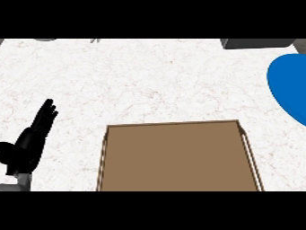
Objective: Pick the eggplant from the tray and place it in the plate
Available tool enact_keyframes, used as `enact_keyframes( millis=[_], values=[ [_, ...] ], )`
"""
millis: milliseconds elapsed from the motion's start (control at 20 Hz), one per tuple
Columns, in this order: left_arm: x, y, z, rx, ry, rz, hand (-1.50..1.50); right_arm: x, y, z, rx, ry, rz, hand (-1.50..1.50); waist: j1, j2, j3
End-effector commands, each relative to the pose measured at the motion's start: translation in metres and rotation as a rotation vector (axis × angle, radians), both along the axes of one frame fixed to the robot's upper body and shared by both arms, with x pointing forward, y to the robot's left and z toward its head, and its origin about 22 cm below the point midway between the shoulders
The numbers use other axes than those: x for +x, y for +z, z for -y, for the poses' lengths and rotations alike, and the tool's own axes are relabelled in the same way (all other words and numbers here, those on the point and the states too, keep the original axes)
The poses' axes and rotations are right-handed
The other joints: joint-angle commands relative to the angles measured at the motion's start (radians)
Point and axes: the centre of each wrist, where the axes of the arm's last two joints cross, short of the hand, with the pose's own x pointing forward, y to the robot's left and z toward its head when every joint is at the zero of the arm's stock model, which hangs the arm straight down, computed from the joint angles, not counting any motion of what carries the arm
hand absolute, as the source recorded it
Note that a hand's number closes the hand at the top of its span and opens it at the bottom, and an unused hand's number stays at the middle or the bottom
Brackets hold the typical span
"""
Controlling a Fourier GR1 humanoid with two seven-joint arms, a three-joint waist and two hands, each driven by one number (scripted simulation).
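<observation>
A brown rectangular tray (176, 157) lies on the white marble counter at the lower middle, and its floor shows nothing on it. A blue plate (299, 87) sits at the right edge, partly cut off. No eggplant shows anywhere in the head view. My left hand (26, 146) rests at the lower left, left of the tray, fingers straight and pointing up, holding nothing. My right hand is out of view.
A dark grey box-like object (258, 43) stands at the counter's far right corner. A small grey object (46, 39) peeks in at the far left edge. White counter (148, 81) stretches between the tray and the far edge.
</observation>
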Motion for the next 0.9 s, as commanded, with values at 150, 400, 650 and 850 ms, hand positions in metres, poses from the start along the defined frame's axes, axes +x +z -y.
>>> enact_keyframes(
  millis=[150, 400, 650, 850],
  values=[
    [0.003, -0.001, 0.008, 0.000, -0.046, 0.002, 0.00, 0.020, 0.006, -0.031, 0.036, 0.041, -0.031, 1.50, 0.051, 0.009, 0.002],
    [0.016, -0.010, 0.010, -0.006, -0.066, 0.000, 0.00, 0.057, 0.001, -0.033, 0.097, 0.084, -0.030, 1.50, 0.060, 0.012, 0.002],
    [0.020, 0.008, 0.012, 0.001, -0.067, 0.000, 0.00, 0.100, -0.020, -0.041, 0.094, 0.086, -0.051, 1.50, 0.072, 0.013, 0.003],
    [0.001, -0.016, 0.022, -0.001, -0.083, 0.031, 0.00, 0.138, -0.035, -0.071, 0.119, 0.099, -0.055, 1.50, 0.077, 0.014, 0.002]
  ],
)
